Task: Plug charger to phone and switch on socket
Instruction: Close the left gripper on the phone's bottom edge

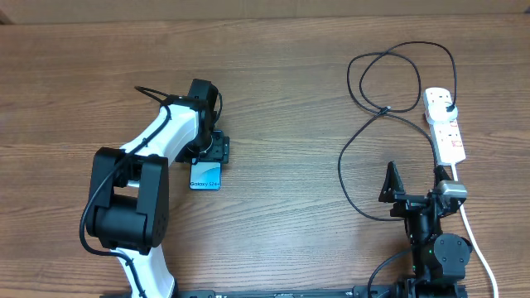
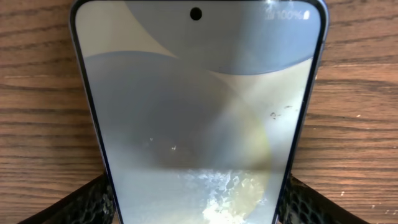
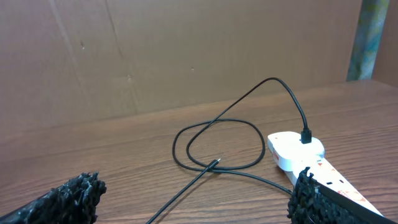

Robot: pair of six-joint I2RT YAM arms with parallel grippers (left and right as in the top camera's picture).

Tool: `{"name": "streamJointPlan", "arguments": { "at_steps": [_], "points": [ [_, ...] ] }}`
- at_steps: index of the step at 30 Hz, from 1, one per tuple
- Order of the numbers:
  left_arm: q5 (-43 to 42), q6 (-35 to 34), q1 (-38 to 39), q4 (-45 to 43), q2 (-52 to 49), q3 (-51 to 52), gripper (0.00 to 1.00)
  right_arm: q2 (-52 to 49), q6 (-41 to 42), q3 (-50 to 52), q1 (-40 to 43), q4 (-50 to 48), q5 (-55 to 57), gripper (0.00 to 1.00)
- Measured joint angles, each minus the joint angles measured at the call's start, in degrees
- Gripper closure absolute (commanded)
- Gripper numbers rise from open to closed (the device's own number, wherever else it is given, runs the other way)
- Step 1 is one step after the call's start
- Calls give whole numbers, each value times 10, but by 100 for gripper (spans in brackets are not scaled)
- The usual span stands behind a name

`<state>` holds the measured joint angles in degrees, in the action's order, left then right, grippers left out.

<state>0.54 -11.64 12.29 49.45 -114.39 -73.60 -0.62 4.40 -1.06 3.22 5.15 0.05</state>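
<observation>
The phone (image 1: 205,177) lies flat on the wooden table, its light blue screen with dark text facing up. It fills the left wrist view (image 2: 199,93). My left gripper (image 1: 212,156) sits over its far end, with both fingers (image 2: 198,205) pressed against the phone's long edges. The charger's black cable (image 1: 356,165) lies in loops at the right. Its connector tip (image 3: 216,163) rests loose on the table. Its black plug (image 1: 447,106) sits in the socket, a white power strip (image 1: 447,132), which also shows in the right wrist view (image 3: 292,149). My right gripper (image 1: 414,197) is open and empty, near the strip's front end.
The strip's white cord (image 1: 479,244) runs toward the front edge past the right arm's base. A brown cardboard wall (image 3: 186,56) stands behind the table.
</observation>
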Motion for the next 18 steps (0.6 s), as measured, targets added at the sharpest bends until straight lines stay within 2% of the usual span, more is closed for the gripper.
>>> {"name": "streamJointPlan", "arguments": {
  "at_steps": [10, 18],
  "points": [
    [-5, 0, 0, 11, -2, -7, 30, 0, 0, 0, 0, 0, 0, 0],
    [-99, 0, -1, 80, -21, -47, 31, 0, 0, 0, 0, 0, 0, 0]
  ]
}}
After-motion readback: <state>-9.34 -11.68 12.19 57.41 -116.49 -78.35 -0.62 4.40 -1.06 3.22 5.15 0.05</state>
